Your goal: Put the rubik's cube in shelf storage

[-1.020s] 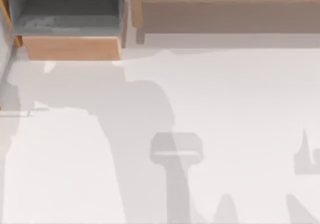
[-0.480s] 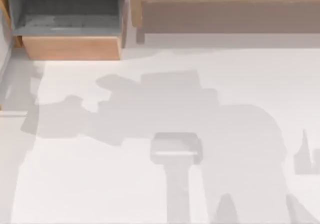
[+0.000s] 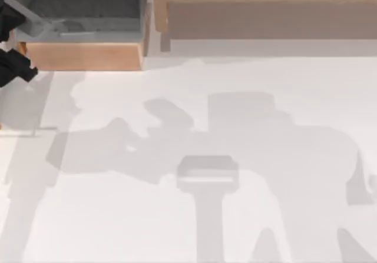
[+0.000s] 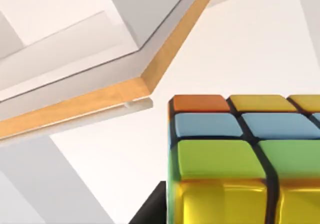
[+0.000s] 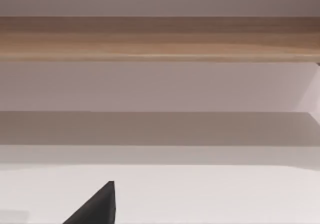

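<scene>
Step in hand: I judge this to be the carry. The rubik's cube (image 4: 245, 159) sits large and close in the lower right of the left wrist view, lifted clear of the white bench (image 3: 235, 216), with the bench surface seen well beyond it.

Cube and jaws: the cube lies right up against the wrist camera, where the left gripper's jaws would be. A dark sliver at the bottom edge beside the cube may be a finger. The contact itself is out of frame, so I cannot tell whether the jaws are clenched on it.

Left gripper (image 3: 15, 69): dark parts at the upper left edge of the top view, just at the left side of the grey-lined box (image 3: 85, 56) with the light wood front.

Right gripper: a dark tip (image 5: 97, 204) shows at the bottom of the right wrist view. Whether its jaws are released or clenched I cannot tell. It faces the shelf from the bench, apparently idle.

Shelf storage (image 3: 265, 16): the long wooden unit across the upper right of the top view, well apart from the left gripper.

Next move: my judgement is that the cube must travel rightward past the box to the shelf recess (image 5: 160, 129), then be set down inside it.
</scene>
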You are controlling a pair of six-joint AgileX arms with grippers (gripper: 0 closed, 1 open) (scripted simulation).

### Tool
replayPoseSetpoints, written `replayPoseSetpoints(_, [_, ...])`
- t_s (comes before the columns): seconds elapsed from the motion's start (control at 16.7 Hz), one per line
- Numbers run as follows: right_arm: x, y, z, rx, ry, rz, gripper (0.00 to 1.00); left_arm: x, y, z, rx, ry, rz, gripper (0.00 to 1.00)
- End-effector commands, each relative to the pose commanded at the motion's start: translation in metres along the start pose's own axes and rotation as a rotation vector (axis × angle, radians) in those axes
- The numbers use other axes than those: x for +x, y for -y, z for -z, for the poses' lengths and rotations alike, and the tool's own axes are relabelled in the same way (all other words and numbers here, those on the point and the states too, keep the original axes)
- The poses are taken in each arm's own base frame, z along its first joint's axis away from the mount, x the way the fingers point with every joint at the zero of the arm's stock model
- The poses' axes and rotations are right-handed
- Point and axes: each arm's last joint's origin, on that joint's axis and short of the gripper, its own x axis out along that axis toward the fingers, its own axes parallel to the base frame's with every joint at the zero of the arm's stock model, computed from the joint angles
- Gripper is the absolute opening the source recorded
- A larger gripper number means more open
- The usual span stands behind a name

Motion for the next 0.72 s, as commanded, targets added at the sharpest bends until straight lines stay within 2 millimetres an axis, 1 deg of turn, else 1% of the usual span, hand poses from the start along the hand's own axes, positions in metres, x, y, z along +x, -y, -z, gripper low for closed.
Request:
replayPoseSetpoints(0.18, [0.0,0.0,0.0,0.0,0.0,0.0,1.0,0.012,0.041,-0.023,0.05,0.04,-0.088,0.0])
replayPoseSetpoints(0.36, [0.0,0.0,0.0,0.0,0.0,0.0,1.0,0.026,0.086,-0.047,0.089,0.128,-0.179,0.0])
replayPoseSetpoints(0.54, [0.0,0.0,0.0,0.0,0.0,0.0,1.0,0.036,0.134,-0.071,0.102,0.271,-0.262,0.0])
replayPoseSetpoints(0.72, [0.0,0.0,0.0,0.0,0.0,0.0,1.0,0.041,0.182,-0.093,0.085,0.462,-0.324,0.0])
